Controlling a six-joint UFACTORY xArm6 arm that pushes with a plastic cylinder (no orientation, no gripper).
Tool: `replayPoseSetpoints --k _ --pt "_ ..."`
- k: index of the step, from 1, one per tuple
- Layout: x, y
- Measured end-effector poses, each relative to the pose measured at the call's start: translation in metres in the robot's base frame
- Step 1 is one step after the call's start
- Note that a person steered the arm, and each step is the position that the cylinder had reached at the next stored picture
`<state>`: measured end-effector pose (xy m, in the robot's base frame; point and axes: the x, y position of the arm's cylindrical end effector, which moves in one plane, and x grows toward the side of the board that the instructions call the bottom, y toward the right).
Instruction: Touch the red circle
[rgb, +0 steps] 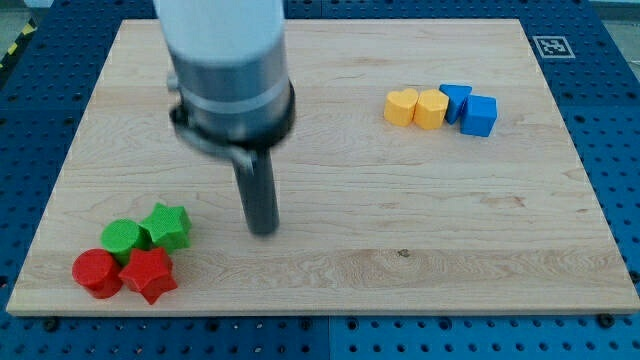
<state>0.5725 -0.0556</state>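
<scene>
- Red circle (97, 272) and red star (149, 274) sit nearest the view's bottom, touching, at the bench's (400, 270) lower-left corner. Circle is the leftmost, close to the bench edge.
- Just behind them: green circle (123, 236) and green star (166, 226), packed against the reds. All four form one tight cluster.
- Our tip (262, 228) is on the bench to the view's right of the cluster, roughly level with the green star, apart from every block. No jaws on this end effector, just a plain rod, so nothing to spread or pinch; it touches no block now.
- Far side, upper right: a yellow heart and a yellow hexagon touching a blue block (455, 100) and a blue cube (479, 115). Well apart, irrelevant.
- Risk: the straight line from our tip to the target runs through the red star and green star. Going direct, we'd likely shove those first and scatter the cluster.
- Risk: hard contact could push the circle off the near edge.
- We'd judge a swing round the bottom safer.
</scene>
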Motion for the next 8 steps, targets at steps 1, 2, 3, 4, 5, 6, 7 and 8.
replayPoseSetpoints --k 1,2,3,4,5,6,7,8 --pt "0.045 0.007" --pt "0.035 0.012" --pt "-0.038 0.01" --pt "-0.086 -0.057" --pt "-0.081 -0.165" --pt "-0.024 -0.249" --pt "0.003 -0.246" --pt "0.015 -0.236"
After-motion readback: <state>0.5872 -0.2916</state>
